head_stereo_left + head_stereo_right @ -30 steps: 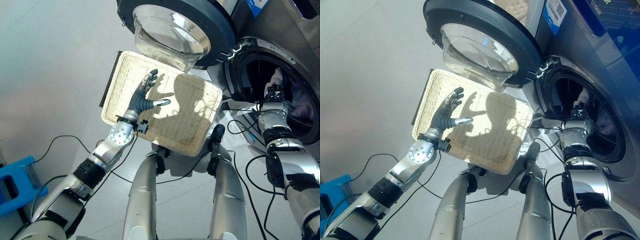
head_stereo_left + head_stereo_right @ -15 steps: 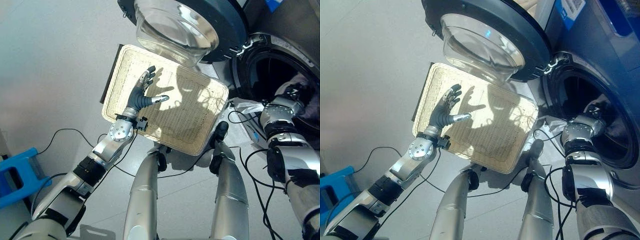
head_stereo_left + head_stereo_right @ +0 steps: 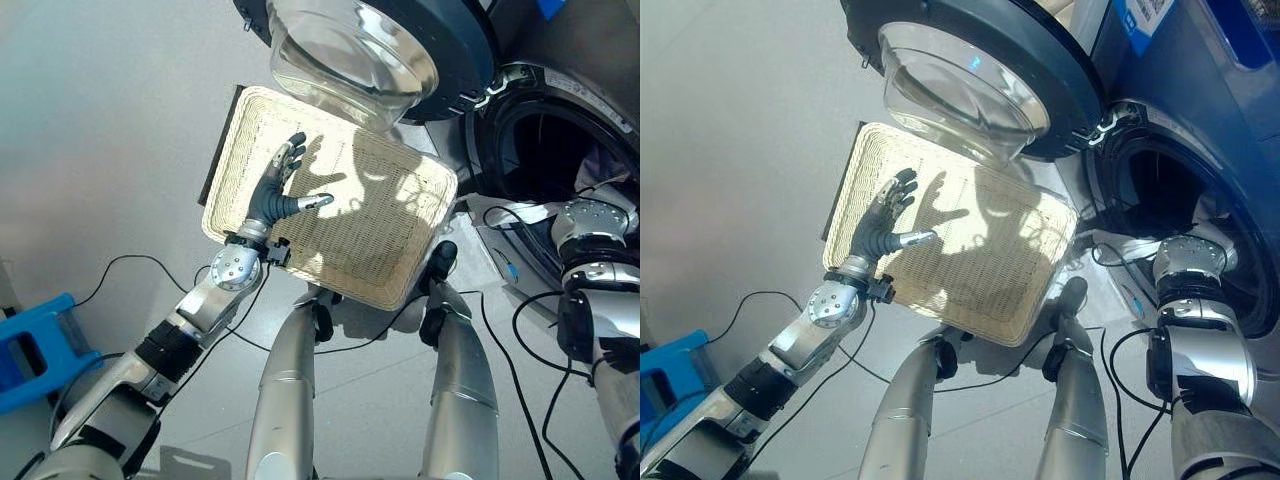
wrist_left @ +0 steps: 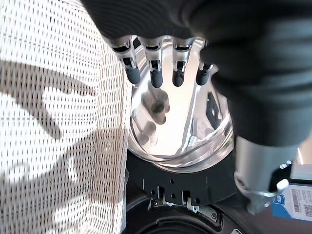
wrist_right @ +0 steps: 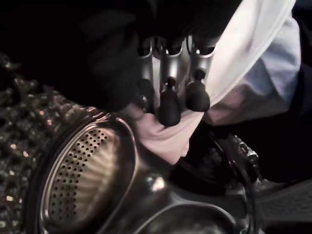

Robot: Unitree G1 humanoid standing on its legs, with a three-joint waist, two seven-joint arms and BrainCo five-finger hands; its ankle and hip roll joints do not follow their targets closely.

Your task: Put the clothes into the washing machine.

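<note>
Deep inside the washing machine drum (image 5: 73, 190), right hand (image 5: 168, 73) clutches pale clothes (image 5: 253, 73); left hand (image 3: 282, 190) hovers spread over the wicker basket (image 3: 380, 250), centre frame.

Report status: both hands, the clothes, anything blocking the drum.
Left hand open over the wicker basket. Right hand inside the drum, fingers against pale clothes, grip unclear. Washer door open, nothing blocking.

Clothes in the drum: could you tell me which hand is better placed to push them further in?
The right. The right hand is inside the washing machine drum, fingers against the clothes. The left hand hovers open over the wicker basket, away from the opening.
</note>
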